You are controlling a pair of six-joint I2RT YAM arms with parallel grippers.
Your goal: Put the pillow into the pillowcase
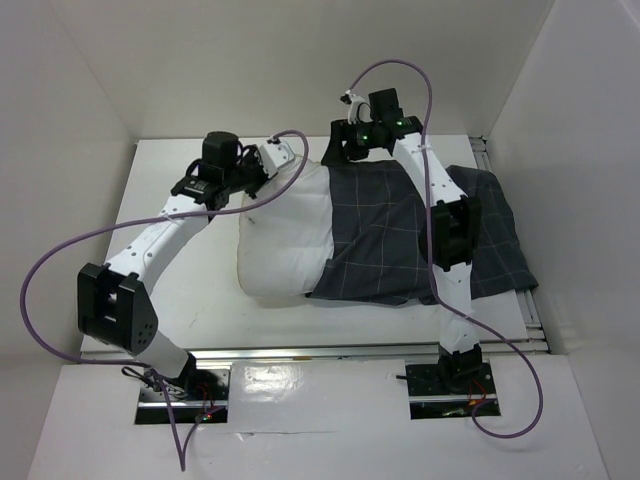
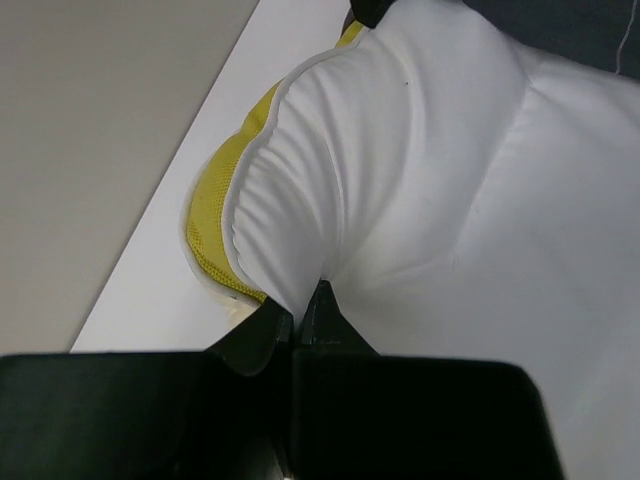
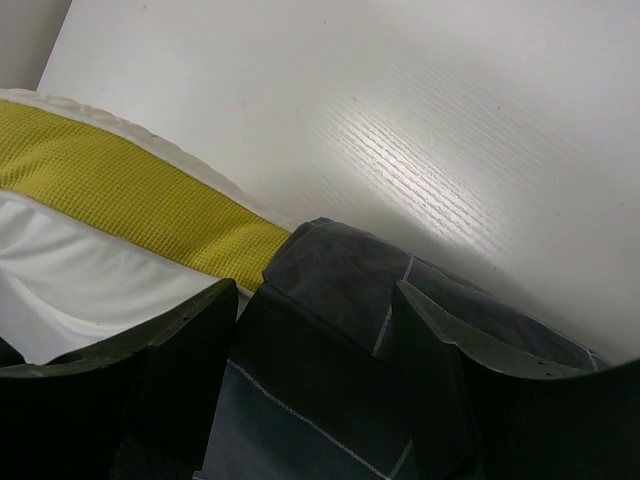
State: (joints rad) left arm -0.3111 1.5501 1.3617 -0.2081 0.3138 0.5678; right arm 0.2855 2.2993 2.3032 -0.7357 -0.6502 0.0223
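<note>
Both extended forward, left hand (image 2: 298,315) pinching pillow (image 2: 430,180), right hand (image 3: 315,290) spread wide astride pillowcase (image 3: 300,390) edge

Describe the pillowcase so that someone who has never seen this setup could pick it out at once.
Look at the white table, then at its right half. There lies the pillowcase, a limp, wrinkled cloth covering the right part of the pillow. It is the only dark fabric there: charcoal grey with a thin light grid, against the pillow's plain white.
</note>
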